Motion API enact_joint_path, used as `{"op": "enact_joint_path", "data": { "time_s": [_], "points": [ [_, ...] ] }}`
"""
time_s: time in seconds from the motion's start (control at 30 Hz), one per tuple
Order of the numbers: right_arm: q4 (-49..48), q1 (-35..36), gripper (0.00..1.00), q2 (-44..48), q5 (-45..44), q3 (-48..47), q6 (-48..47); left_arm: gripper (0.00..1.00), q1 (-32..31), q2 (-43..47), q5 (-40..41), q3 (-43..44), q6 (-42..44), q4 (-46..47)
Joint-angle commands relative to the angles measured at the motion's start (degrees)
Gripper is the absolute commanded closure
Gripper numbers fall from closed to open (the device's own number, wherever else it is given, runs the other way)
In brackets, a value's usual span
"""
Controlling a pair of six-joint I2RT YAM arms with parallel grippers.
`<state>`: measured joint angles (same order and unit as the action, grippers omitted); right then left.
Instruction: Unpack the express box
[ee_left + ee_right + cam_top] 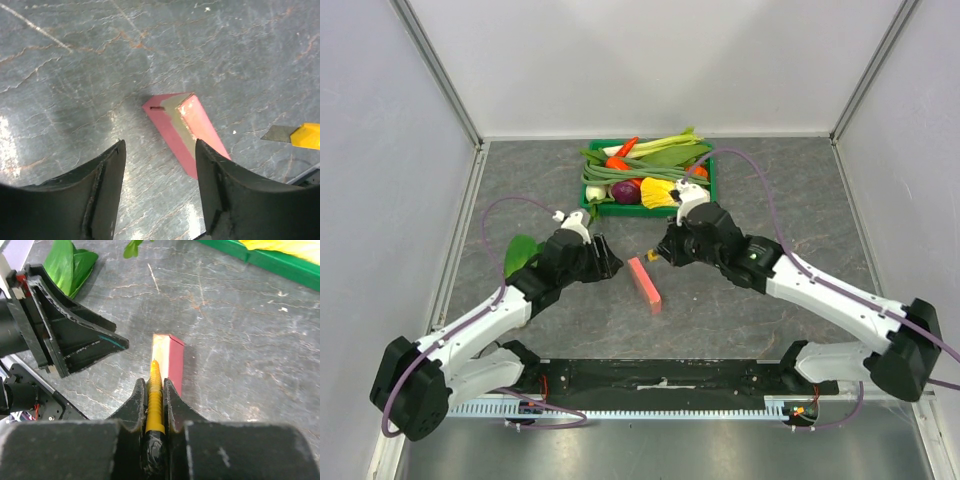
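Note:
The pink express box [645, 284] lies on the grey table between both grippers. In the left wrist view it [189, 131] shows a tan strip of tape along its top. My left gripper [610, 262] is open and empty just left of the box; the box sits ahead of its right finger [220, 180]. My right gripper [661, 251] is shut on a yellow utility knife [155, 399], whose tip hangs by the box's far end. The knife's blade and yellow body also show in the left wrist view [300, 135].
A green crate [650, 209] full of vegetables stands behind the box. A green leaf [520, 254] lies left of my left gripper, also in the right wrist view [67, 265]. Grey walls enclose the table on three sides.

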<state>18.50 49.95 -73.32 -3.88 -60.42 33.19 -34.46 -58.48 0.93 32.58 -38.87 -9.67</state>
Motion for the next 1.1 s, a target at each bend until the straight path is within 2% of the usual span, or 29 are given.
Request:
{"op": "enact_joint_path", "data": {
  "time_s": [0.0, 0.13, 0.27, 0.37, 0.47, 0.7, 0.87, 1.07],
  "points": [
    [5.4, 0.1, 1.0, 6.2, -5.7, 3.1, -1.1, 0.34, 0.3, -2.5, -2.9, 4.5, 5.6, 4.3],
    [9.5, 0.1, 1.0, 9.4, -3.3, 6.0, -5.1, 0.26, 0.4, -10.4, -7.2, 9.4, 7.1, 5.6],
    [12.6, 0.1, 1.0, 12.1, 0.8, 10.5, -8.5, 0.25, 0.8, -19.1, -11.7, 16.1, 9.5, 4.3],
    [12.1, -0.3, 1.0, 13.2, 3.8, 13.6, -8.6, 0.25, 1.5, -23.5, -14.6, 17.9, 9.6, 4.8],
    [8.0, -1.0, 1.0, 12.1, 11.1, 16.0, -7.8, 0.26, 2.0, -24.9, -15.3, 17.4, 9.2, 5.6],
    [-4.6, -2.1, 1.0, 7.8, 22.0, 20.8, -9.0, 0.26, 2.3, -25.0, -20.1, 13.7, 8.6, 8.9],
    [-10.5, -2.1, 1.0, 4.9, 24.3, 21.7, -9.3, 0.28, 2.3, -25.4, -22.0, 12.2, 7.5, 9.5],
    [-13.8, -2.2, 1.0, 3.0, 21.8, 22.4, -7.8, 0.3, 2.3, -23.9, -20.6, 10.9, 7.4, 8.4]
  ]
}}
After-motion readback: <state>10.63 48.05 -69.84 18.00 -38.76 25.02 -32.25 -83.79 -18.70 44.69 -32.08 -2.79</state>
